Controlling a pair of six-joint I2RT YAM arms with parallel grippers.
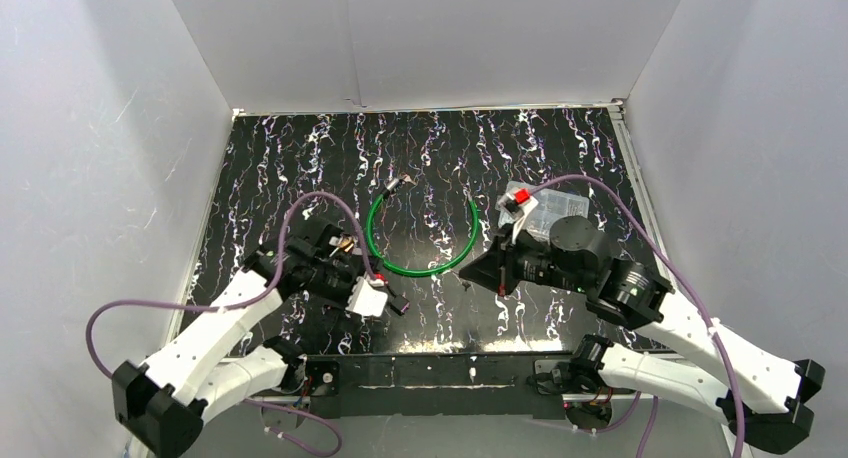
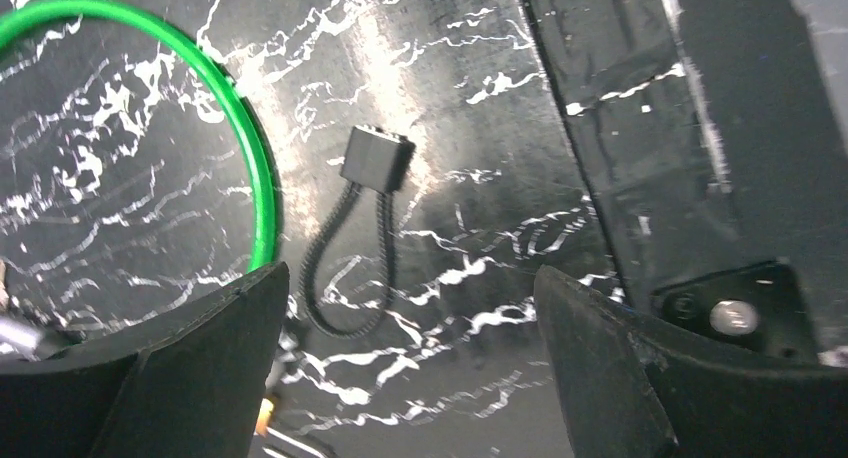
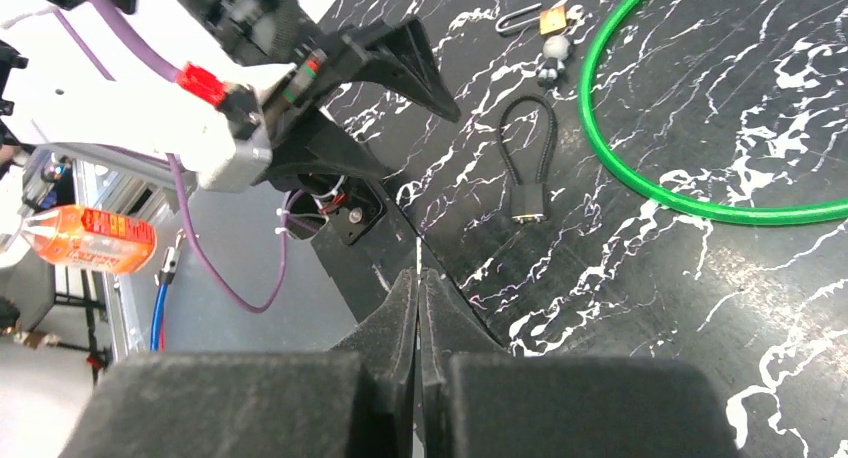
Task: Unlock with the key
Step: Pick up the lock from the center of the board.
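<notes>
Left arm (image 1: pixel 215 328) folded low, wrist angled toward centre. Left gripper (image 2: pixel 410 328): jaws wide apart, nothing between them. Right arm (image 1: pixel 690 328) bent inward; right gripper (image 3: pixel 420 313) points left, jaws closed on a thin key.

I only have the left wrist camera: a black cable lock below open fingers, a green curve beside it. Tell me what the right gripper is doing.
Observer: The right gripper is shut, with a thin key between its fingers.
Operator: Now find me the key.
Observer: A small brass piece with a wire loop lies to the left of the cable lock, apart from it. It is not the key; the key is in the right gripper.
Operator: Describe the whole green thing.
Observer: The green cable is not a closed ring. Its two ends stand apart on the far side.
</notes>
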